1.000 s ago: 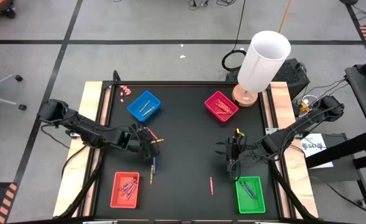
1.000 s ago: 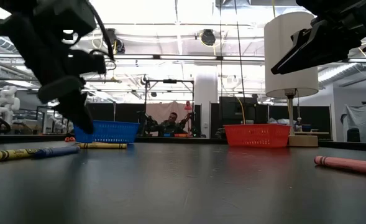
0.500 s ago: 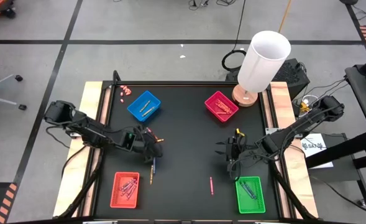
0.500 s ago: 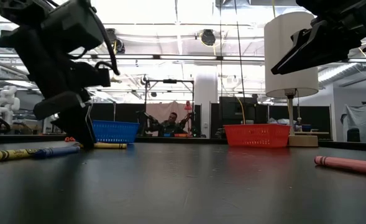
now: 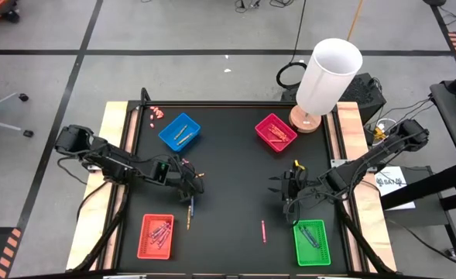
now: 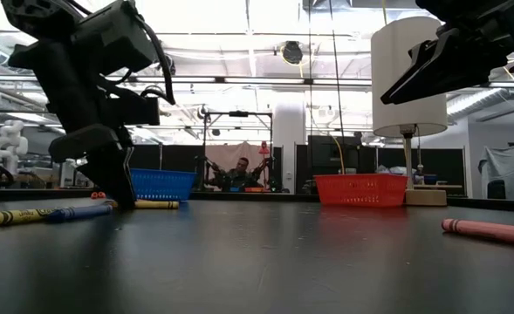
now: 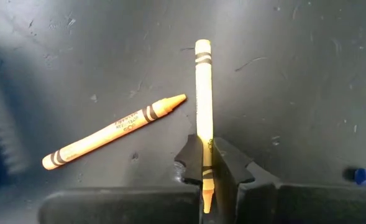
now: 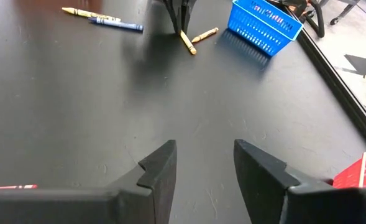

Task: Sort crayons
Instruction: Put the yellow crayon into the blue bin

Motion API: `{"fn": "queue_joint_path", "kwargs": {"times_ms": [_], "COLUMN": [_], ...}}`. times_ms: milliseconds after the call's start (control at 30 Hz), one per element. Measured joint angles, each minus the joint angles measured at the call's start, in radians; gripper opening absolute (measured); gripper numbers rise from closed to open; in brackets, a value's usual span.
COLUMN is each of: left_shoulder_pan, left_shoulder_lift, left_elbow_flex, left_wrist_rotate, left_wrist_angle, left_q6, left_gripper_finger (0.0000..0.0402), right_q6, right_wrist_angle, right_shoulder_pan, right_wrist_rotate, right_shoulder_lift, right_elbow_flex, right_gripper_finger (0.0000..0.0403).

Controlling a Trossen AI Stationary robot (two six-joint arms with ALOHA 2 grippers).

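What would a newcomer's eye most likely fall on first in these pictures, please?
Probably the tall white cylinder on its wooden base at the table's far right corner, towering over everything. Next, the four bright trays: blue, magenta, red and green. Then the left hand, down at the tabletop and shut on a yellow crayon, with an orange crayon lying just beside it.

Four trays near the table's [image 5: 235, 167] corners, four crayons [image 5: 190, 211] lying between the left pair, lamp [image 5: 328, 77] at back right
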Motion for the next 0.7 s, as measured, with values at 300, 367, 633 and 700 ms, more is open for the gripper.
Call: {"fn": "queue_joint_path", "kwargs": {"times_ms": [300, 367, 633, 700], "left_shoulder_pan": [-0.017, -0.035, -0.116, -0.145], "left_shoulder_lift": [-0.026, -0.059, -0.221, -0.259], "left_elbow_flex": [0.028, 0.042, 0.045, 0.045], "left_wrist_rotate": [0.000, 0.000, -0.039, -0.085], "left_wrist_angle": [-0.016, -0.004, 0.000, 0.004], "left_q6": [0.001, 0.025, 0.073, 0.094], "left_gripper_finger": [0.0004, 0.0003, 0.0002, 0.0002], "right_q6": [-0.002, -0.002, 0.000, 0.000], "right_wrist_angle": [0.000, 0.000, 0.000, 0.000], "right_shoulder_pan": [0.000, 0.000, 0.000, 0.000], "right_wrist_rotate": [0.000, 0.000, 0.000, 0.000], "right_shoulder_lift": [0.000, 0.000, 0.000, 0.000], "right_elbow_flex": [0.000, 0.000, 0.000, 0.000], "right_gripper_finger": [0.0144, 0.0144, 0.0144, 0.0144]}}
